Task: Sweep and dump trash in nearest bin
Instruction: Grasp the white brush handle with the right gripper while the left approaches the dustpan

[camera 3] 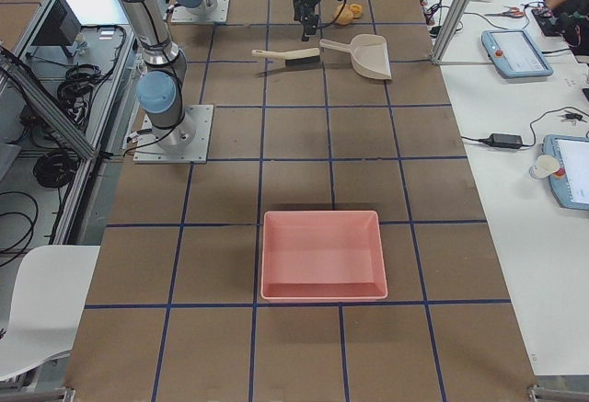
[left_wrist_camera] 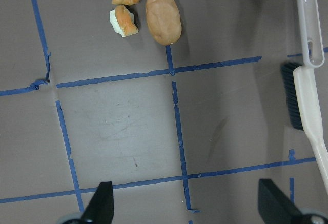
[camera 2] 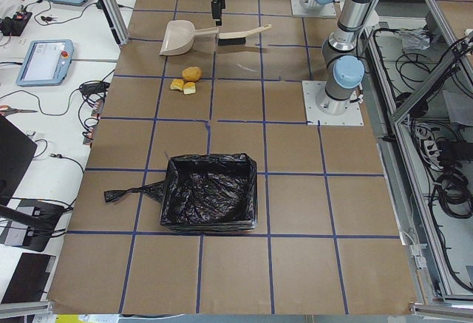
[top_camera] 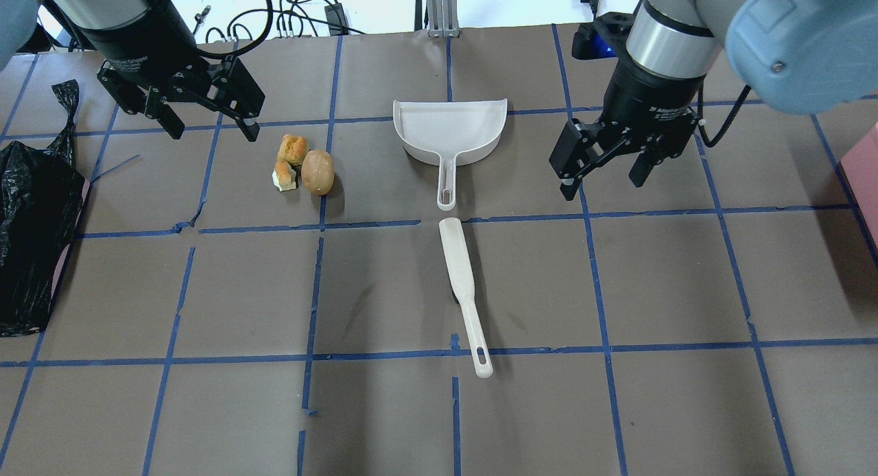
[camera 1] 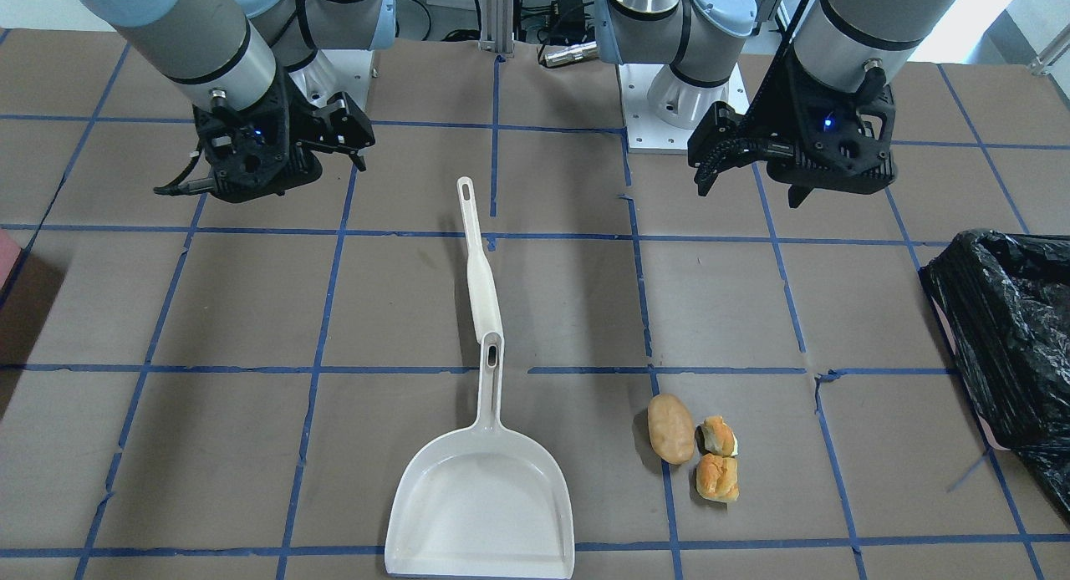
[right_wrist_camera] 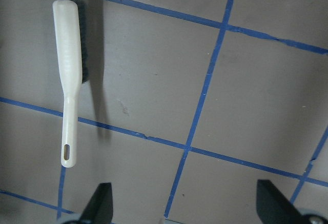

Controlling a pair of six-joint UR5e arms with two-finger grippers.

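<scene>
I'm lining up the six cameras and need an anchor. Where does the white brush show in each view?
Front-facing: brush at centre, above the middle.
Overhead: centre, just below the middle.
Exterior left: top centre.
Exterior right: top centre.
Left wrist: right edge.
Right wrist: upper left.
Shared landmark: the dustpan, whose handle loop lies at the brush's head end in every view.
</scene>
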